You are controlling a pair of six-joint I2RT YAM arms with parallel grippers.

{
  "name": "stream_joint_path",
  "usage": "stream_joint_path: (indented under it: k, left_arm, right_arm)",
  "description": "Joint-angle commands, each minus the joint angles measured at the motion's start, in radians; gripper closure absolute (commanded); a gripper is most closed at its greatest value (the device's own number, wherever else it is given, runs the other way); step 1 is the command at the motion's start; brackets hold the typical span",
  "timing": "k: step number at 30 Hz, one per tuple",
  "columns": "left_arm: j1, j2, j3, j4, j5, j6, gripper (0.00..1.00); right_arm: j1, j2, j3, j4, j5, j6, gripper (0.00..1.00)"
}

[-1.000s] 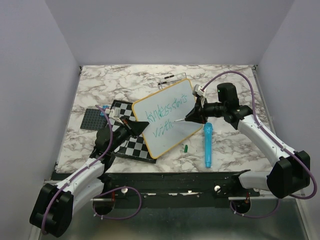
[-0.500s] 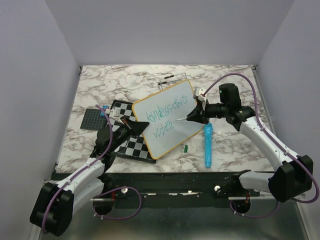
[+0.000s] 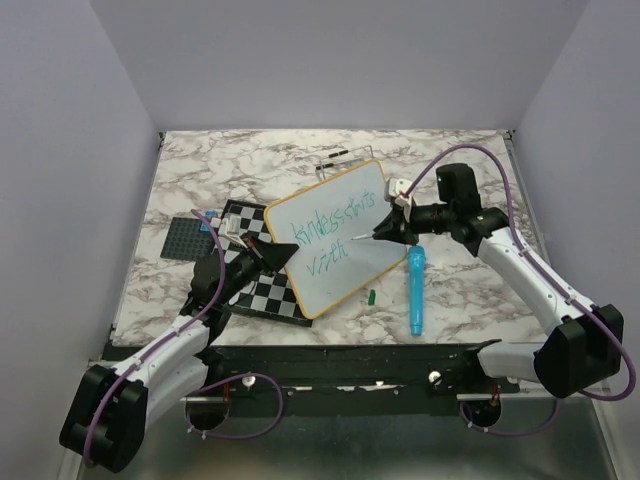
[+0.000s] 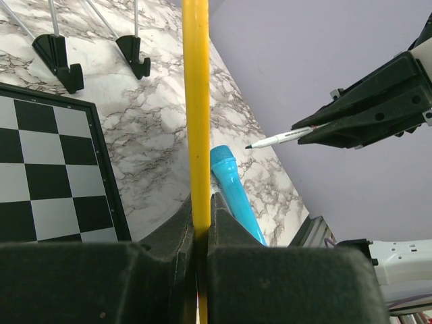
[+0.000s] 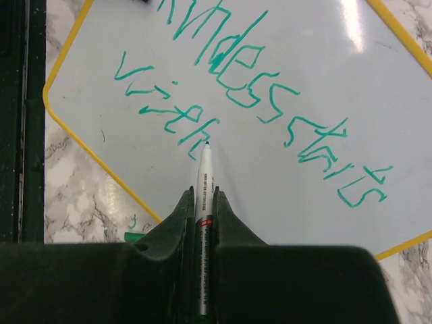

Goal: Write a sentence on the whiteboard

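Top external view, listed from my bases outward

- Left gripper (image 3: 280, 256): closed on the near-left edge of the whiteboard (image 3: 345, 205). In the left wrist view its yellow frame runs edge-on straight up from between my pinched jaws.
- Checkered board (image 3: 250, 292): black and white, flat on the marble tabletop (image 3: 200, 170) under my left wrist. The whiteboard's left corner overlaps its right side.
- Green cap (image 3: 371, 297): small, lying on the marble just off the whiteboard's near-right edge.
- Turquoise microphone-shaped stick (image 3: 414, 290): lying lengthwise just right of the cap, near my right arm.
- Whiteboard: centre of the table, turned diagonally, glossy white.
- Sentence (image 5: 270, 101): green handwriting on the whiteboard, upper line "kindess starts", lower line "with".
- Right gripper (image 5: 204, 202): jaws closed tight around a marker pen (image 5: 204, 172), which points left over the board's right half. Its dark tip sits at the end of the "h" in "with". In the left wrist view the tip stands apart from the board's yellow edge, and I cannot tell whether it touches the surface.
- Dark grey studded plate (image 3: 185, 238): flat on the marble, left of the checkered board.
- Wire stand (image 3: 335, 158): thin metal with black feet, just behind the whiteboard's far corner
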Motion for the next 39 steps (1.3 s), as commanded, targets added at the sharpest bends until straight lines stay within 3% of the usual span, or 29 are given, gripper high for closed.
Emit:
stream_joint_path:
  k: [1,7,18,22,39]
  left_arm:
    - [-0.007,-0.006,0.033,0.09,0.018,0.002,1.0]
    - [-0.007,0.034,0.034,0.138,0.03,-0.003,1.0]
    - [-0.005,-0.012,0.041,0.043,0.055,0.079,1.0]
    - [0.0,0.008,0.052,0.044,0.094,0.116,1.0]
    - [0.001,0.036,0.064,0.061,0.139,0.142,1.0]
  right_arm:
    - [-0.006,-0.043,-0.078,0.096,0.01,0.029,0.99]
    - [-0.007,-0.042,-0.126,0.121,-0.078,-0.17,0.99]
    - [-0.045,-0.028,-0.166,0.178,-0.092,-0.242,0.99]
    - [-0.073,0.009,-0.123,0.031,-0.181,-0.369,0.99]
    - [-0.128,0.122,-0.014,-0.083,-0.267,-0.31,0.99]
